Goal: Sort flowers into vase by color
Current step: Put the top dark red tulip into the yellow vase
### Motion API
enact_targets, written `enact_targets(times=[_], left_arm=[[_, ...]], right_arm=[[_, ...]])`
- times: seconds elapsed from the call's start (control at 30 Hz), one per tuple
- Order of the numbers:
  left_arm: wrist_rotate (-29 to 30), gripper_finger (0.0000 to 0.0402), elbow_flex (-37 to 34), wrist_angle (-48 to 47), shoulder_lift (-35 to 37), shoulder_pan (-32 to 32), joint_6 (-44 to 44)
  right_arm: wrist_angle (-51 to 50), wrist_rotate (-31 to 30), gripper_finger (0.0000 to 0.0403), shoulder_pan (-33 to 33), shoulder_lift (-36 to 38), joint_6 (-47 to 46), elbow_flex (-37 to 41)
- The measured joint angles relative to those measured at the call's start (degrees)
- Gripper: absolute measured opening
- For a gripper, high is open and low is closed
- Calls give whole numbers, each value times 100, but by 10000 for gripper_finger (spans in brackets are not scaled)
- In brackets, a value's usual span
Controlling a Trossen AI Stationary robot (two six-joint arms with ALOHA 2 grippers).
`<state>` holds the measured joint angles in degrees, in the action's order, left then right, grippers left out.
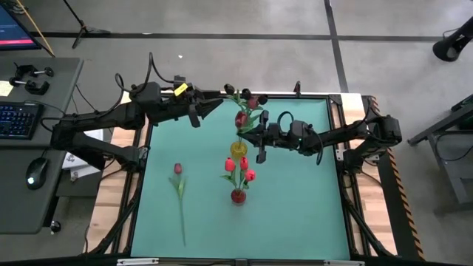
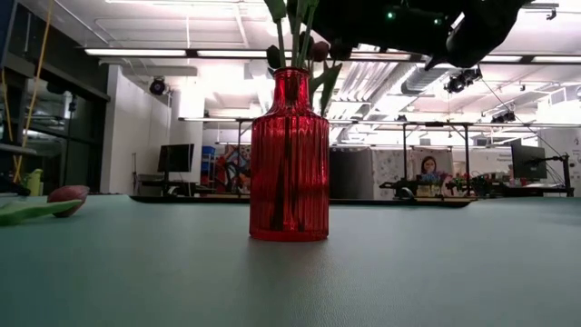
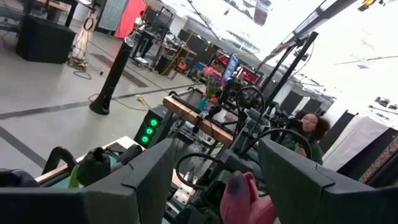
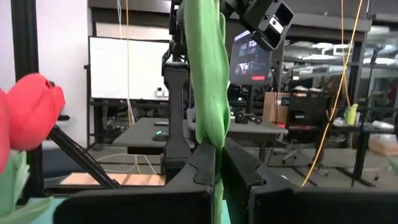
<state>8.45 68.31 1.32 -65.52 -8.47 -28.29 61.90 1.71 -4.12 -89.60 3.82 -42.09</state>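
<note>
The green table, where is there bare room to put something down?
The table's whole right half, right of the red vase, lies bare, as does the near-left corner beside the lone tulip. It is crowded at the far middle, where the right gripper, left gripper and flowers meet.

floor (image 1: 222, 44): grey concrete, dark seams | desk (image 1: 29, 148): grey, keyboard (image 1: 18, 120) | ceiling lights (image 2: 182, 53): on
</note>
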Motion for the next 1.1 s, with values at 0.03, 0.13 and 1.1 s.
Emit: enact_targets(times=[0.03, 0.13, 1.1], left_arm=[[0, 221, 0, -18, 0, 0, -1], [0, 221, 0, -28, -2, 0, 0], [2, 221, 0, -20, -4, 0, 205]], right_arm=[[-20, 3, 0, 0, 0, -65, 0], [-201, 4, 0, 0, 0, -82, 0], [-3393, -828, 240, 15, 1228, -186, 4]])
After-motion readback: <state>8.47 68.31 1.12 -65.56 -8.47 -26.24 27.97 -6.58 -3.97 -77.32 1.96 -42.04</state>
